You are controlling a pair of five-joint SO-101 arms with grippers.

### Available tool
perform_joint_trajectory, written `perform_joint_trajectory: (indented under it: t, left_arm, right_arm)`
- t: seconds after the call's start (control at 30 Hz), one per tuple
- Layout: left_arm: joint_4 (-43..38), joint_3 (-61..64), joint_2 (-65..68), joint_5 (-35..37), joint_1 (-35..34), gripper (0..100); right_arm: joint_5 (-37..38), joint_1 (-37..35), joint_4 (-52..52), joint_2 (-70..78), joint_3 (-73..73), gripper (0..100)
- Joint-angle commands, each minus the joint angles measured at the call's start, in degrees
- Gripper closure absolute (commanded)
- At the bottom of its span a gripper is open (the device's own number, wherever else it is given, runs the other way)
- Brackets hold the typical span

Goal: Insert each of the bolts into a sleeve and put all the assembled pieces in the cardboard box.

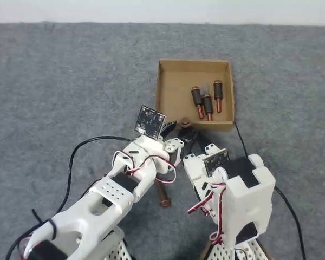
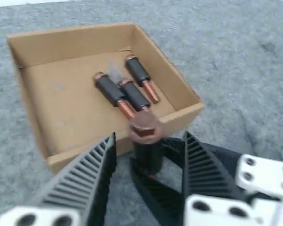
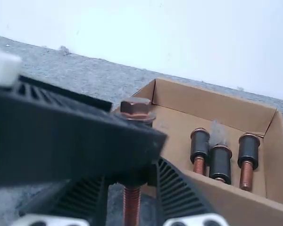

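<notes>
My counter (image 1: 70, 81) is a mottled grey all over. The box (image 1: 176, 95) is plain tan card. Inside it, the three pieces (image 1: 207, 103) show black sleeves over copper shanks and heads. Just outside the box, the bolt (image 2: 143, 125) has a copper hex head, and the sleeve (image 2: 148, 153) gripped by my right pincer (image 3: 132, 181) is black. That pincer and my left pincer (image 2: 150, 141) both have black fingers (image 2: 92, 165) with a ribbed pattern, white at the base. My arms (image 1: 114, 195) are white, with red and white wires (image 1: 203, 201) and black cables (image 1: 71, 160). Farther from the box, a loose bolt (image 1: 163, 196) is copper-brown. The wall (image 3: 179, 37) beyond the box is white.
</notes>
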Motion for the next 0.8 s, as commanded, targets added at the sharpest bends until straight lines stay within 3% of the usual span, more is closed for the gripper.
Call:
perform_joint_trajectory:
  t: [0.0, 0.2, 0.37, 0.77]
  left_arm:
    - [0.18, -4.09, -0.79, -0.18, -2.37, 79]
    - [0.26, -4.79, -0.79, -0.18, -7.03, 82]
    - [0.26, -4.88, -0.79, -0.44, -10.11, 100]
    - [0.26, -0.22, -0.79, -0.18, -21.01, 99]
  right_arm:
    - [-0.18, 0.66, 1.01, -3.82, -2.55, 99.2]
    - [-0.18, 0.57, 1.89, -3.82, -3.08, 99.2]
    - [-0.18, 0.57, 2.24, -3.82, -3.16, 99.2]
    - [-0.18, 0.66, 2.24, -3.82, -3.25, 99.2]
